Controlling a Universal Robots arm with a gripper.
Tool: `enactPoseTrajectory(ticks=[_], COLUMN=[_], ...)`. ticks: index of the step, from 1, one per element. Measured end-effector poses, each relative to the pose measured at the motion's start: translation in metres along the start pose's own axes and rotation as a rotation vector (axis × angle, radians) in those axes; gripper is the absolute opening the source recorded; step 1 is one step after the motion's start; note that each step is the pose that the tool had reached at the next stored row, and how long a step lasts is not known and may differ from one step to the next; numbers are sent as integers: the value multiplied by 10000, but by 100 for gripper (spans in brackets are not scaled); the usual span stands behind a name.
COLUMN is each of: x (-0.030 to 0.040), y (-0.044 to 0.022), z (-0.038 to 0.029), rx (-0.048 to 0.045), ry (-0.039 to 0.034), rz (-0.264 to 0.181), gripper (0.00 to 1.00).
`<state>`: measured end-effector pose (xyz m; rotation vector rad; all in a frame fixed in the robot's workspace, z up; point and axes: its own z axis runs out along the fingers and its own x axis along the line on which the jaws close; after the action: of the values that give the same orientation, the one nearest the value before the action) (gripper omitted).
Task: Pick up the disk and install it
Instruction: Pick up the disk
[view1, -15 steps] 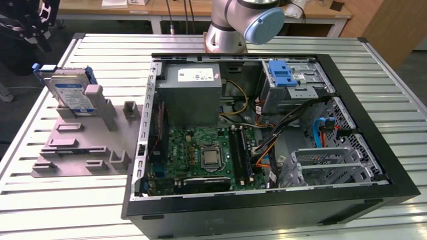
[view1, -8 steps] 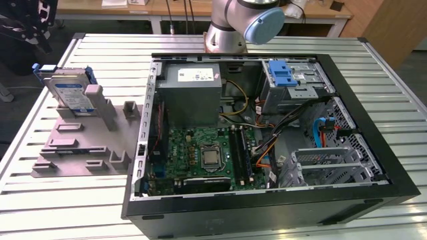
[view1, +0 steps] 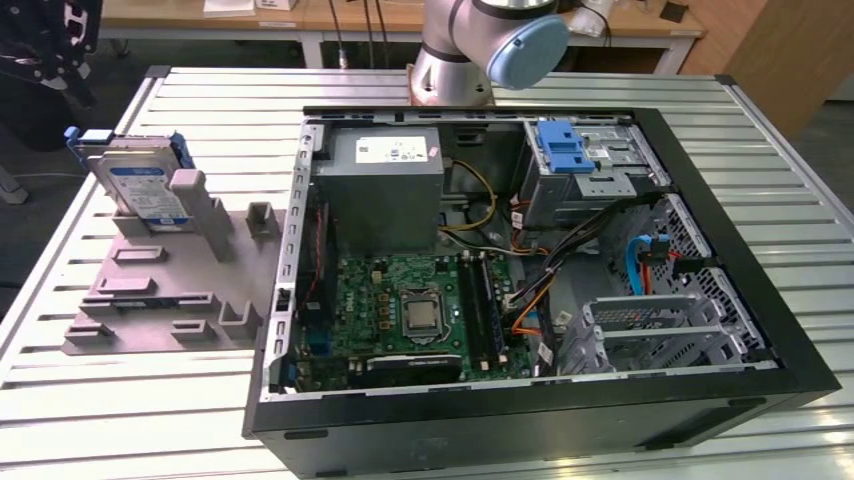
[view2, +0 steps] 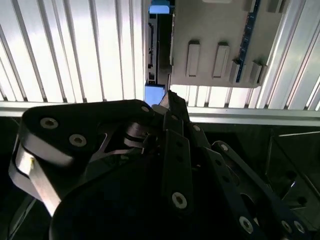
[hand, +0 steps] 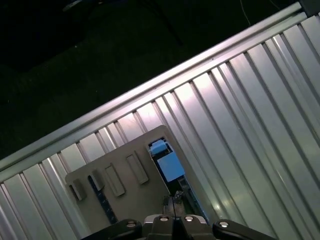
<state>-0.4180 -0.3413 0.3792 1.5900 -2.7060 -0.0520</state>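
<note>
Black and closed on nothing, your gripper (hand: 173, 202) hangs above the disk (view1: 140, 185) (upright in its grey fixture (view1: 147, 290)), not touching it. The wrist points down at the table (view1: 134, 400).

Table (view1: 147, 400) is ribbed bare aluminium, pretty shiny, lots of glare in both wrist views. Holder (view1: 147, 295) looks like dull matt grey plastic. Disk (view1: 142, 190) has a silver metal body, a slightly glossy label and blue plastic rails (view1: 96, 134). Case (view1: 534, 425) is matt black outside, plain grey sheet metal inside. Gripper (view2: 168, 106) is matt black with shiny screw heads. Arm (view1: 454, 45) is smooth grey, with a glossy pale blue cap (view1: 527, 50).
</note>
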Motion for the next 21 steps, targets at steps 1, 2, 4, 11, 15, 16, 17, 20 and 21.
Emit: enactPoseTrajectory(ticks=[1, 2, 4, 11, 15, 16, 17, 20, 21], x=[1, 0, 1, 1, 1, 1, 1, 1, 1], y=[0, 0, 0, 0, 0, 0, 0, 0, 0], z=[3, 4, 9, 30, 30, 30, 31, 31, 31], rx=[2, 0, -6, -23, -20, -18, -17, -15, -15], ry=[-6, -4, 6, 43, 44, 44, 43, 42, 42], rz=[-64, -185, -535, -1802, -1938, -1938, -1938, -1938, -1945], gripper=[11, 11, 11, 11, 11, 11, 11, 11, 11])
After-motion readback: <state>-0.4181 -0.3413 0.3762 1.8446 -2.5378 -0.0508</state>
